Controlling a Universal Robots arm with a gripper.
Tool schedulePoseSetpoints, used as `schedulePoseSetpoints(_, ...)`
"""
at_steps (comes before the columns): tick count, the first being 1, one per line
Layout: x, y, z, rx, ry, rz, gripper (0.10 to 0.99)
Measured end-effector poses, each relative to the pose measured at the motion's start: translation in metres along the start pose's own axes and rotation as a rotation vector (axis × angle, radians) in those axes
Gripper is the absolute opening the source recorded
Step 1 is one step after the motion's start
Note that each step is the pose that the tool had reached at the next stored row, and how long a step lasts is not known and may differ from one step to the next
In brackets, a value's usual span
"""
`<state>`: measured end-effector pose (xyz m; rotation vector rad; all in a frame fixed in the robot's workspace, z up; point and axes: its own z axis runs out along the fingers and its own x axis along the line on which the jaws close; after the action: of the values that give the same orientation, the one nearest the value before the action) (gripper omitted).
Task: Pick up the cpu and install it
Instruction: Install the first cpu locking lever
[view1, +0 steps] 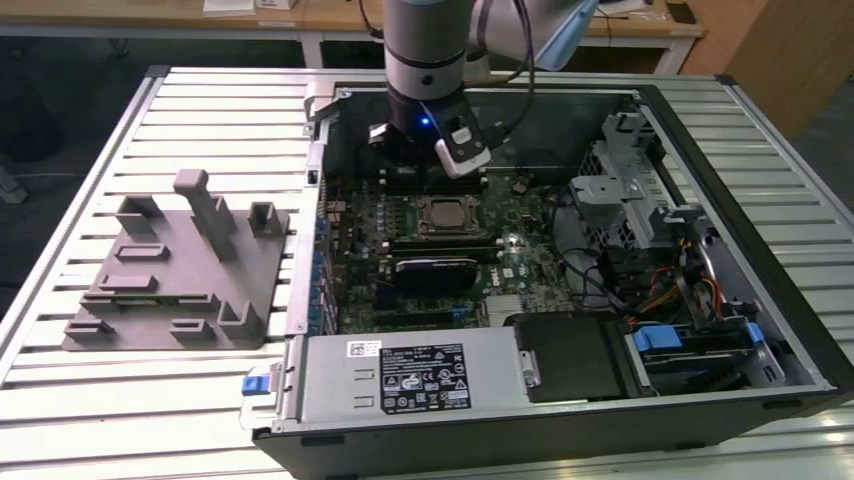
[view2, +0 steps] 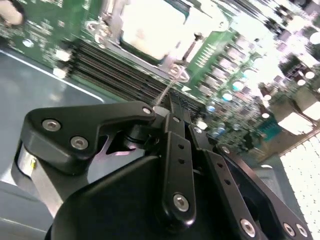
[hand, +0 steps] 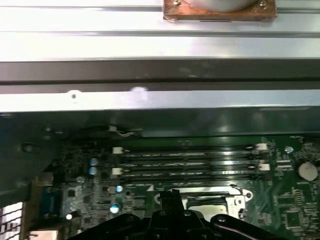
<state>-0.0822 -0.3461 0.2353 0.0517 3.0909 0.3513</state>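
The cpu (view1: 447, 213) is a pale silver square lying flat inside the black-and-metal socket frame on the motherboard, and it shows in both wrist views (view2: 150, 27) (hand: 207, 202). My gripper (view1: 400, 165) hangs inside the open computer case, just behind the socket, over the memory slots (hand: 185, 162). Its black fingers (view2: 175, 130) are pressed together at the tip (view2: 171, 107), so it is shut with nothing between them. The socket's thin wire lever (view2: 167, 90) runs right up to the fingertips. I cannot tell whether they touch.
The open computer case (view1: 667, 400) lies on a slatted metal table (view1: 160, 400). A grey plastic fixture (view1: 180, 270) stands at the exterior view's left. The power supply (view1: 414, 380) sits at the case front, with drive cages and cables (view1: 641, 210) on the exterior view's right.
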Motion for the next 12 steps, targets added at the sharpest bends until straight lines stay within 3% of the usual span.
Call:
schedulePoseSetpoints(5, -0.0126, 0.0003, 0.0004, 0.001, -0.0002, 0.001, 0.106)
schedulePoseSetpoints(12, -0.0127, 0.0001, 0.0016, 0.003, -0.0022, 0.0, 0.106)
